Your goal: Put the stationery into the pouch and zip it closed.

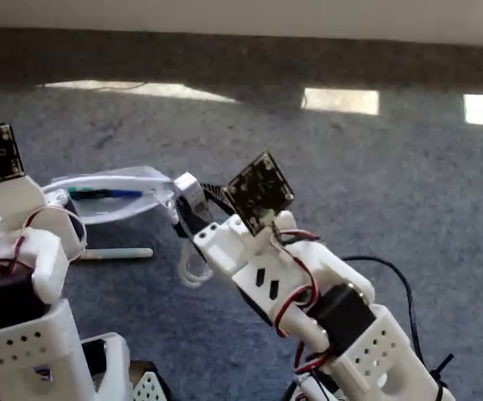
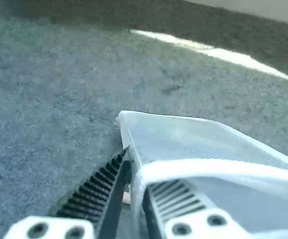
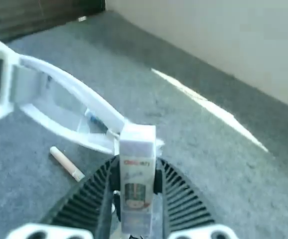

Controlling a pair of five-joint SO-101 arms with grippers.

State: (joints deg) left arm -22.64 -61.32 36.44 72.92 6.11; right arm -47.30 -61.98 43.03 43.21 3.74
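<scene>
A translucent white pouch (image 1: 112,200) is held above the grey carpet with a blue and green pen (image 1: 104,194) inside it. My left gripper (image 2: 134,167) is shut on the rim at the pouch's (image 2: 199,144) left end. At the pouch's right end my right gripper (image 1: 187,210) is shut on a small white eraser box (image 1: 188,190). In the right wrist view the eraser box (image 3: 136,149) stands between the gripper's (image 3: 136,167) fingers, just in front of the pouch's (image 3: 59,99) open mouth. A white pen (image 1: 116,253) lies on the carpet in front of the pouch.
The grey carpet (image 1: 375,192) stretches to the right and behind the pouch, with bright sun patches (image 1: 342,101) near the far wall. The left arm's body (image 1: 20,284) stands close to the white pen (image 3: 67,163).
</scene>
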